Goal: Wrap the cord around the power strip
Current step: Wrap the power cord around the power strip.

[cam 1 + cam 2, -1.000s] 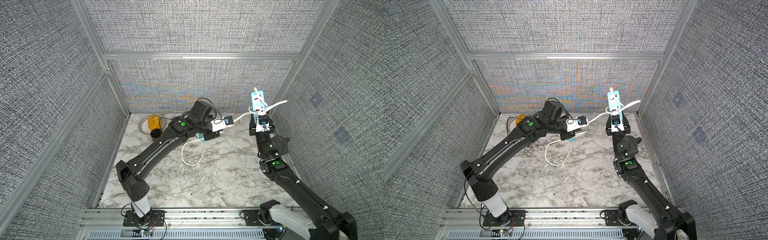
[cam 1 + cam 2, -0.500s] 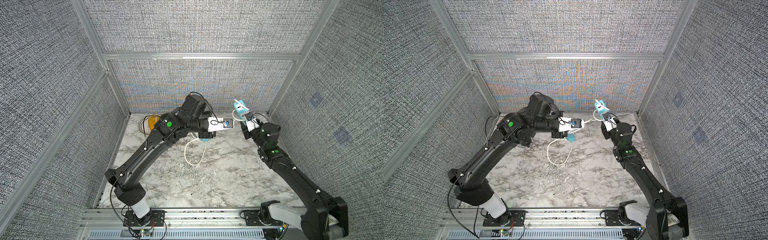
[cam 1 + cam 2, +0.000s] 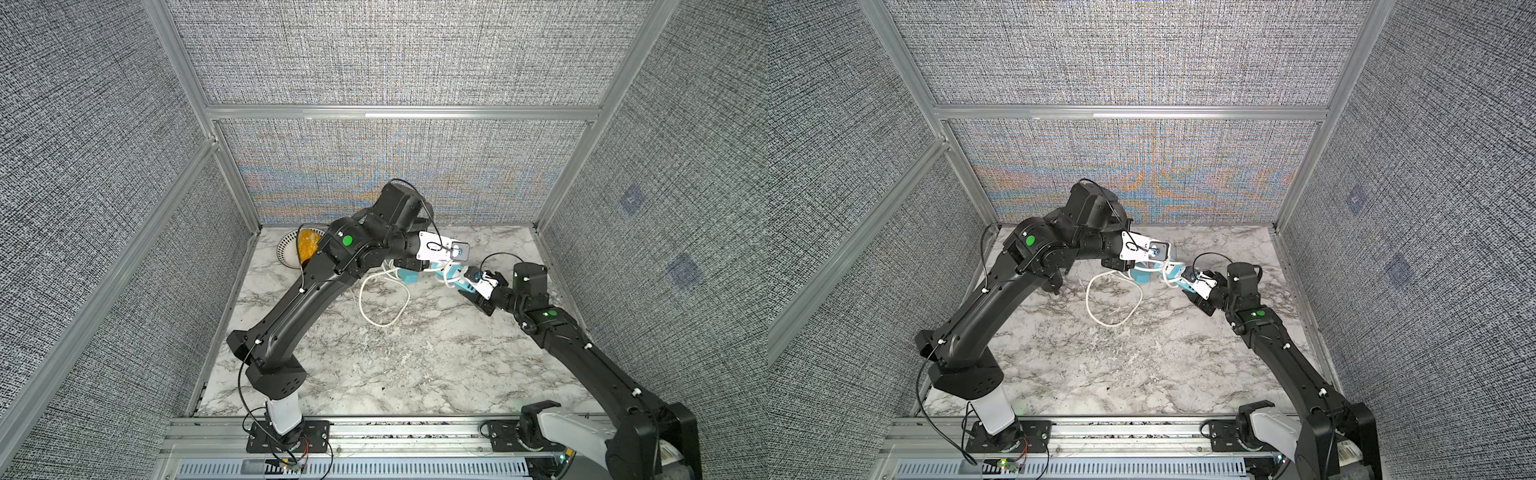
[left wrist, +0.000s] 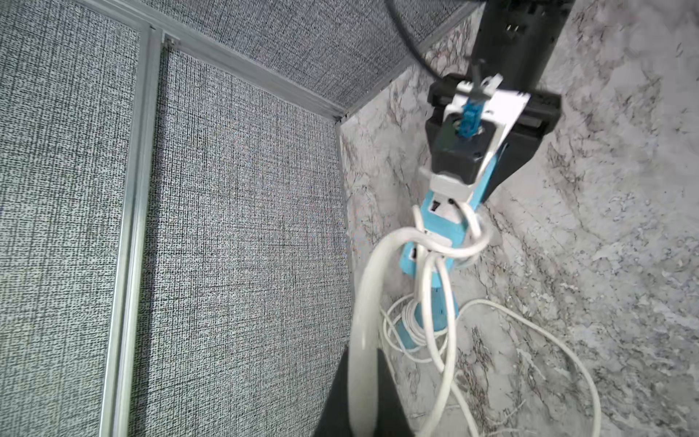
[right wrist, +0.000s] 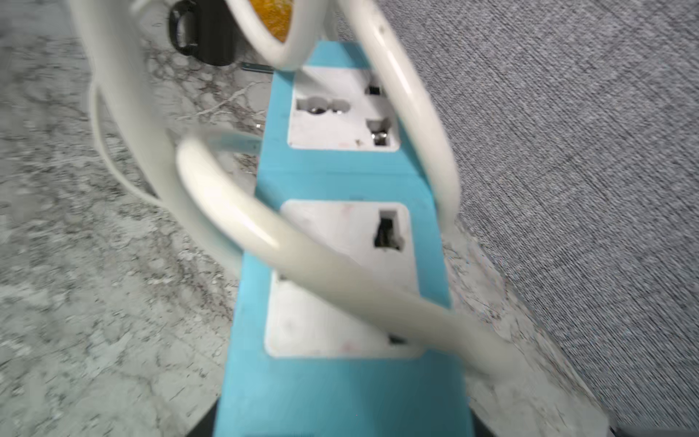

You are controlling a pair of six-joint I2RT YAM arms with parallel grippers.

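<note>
Strip (image 5: 333,178) hangs tilted over the back of the table (image 3: 415,374), with the right jaws clenched on one end and the other end dipping low. Can't tell if that end touches. Cord (image 4: 363,302) already goes around the strip's middle in a few loose, crossing turns, plus a small bunch around a separate blue piece on the table. Left jaws are clamped on the cord just beside the strip, holding the run that feeds the wrap. A big slack loop (image 3: 384,324) lies on the table near the strip, so I'd call this partway: winding started, plenty of cord left to go on, and the turns look sloppy enough to need snugging. Bowl (image 3: 286,253) sits in the back corner, well apart.
</note>
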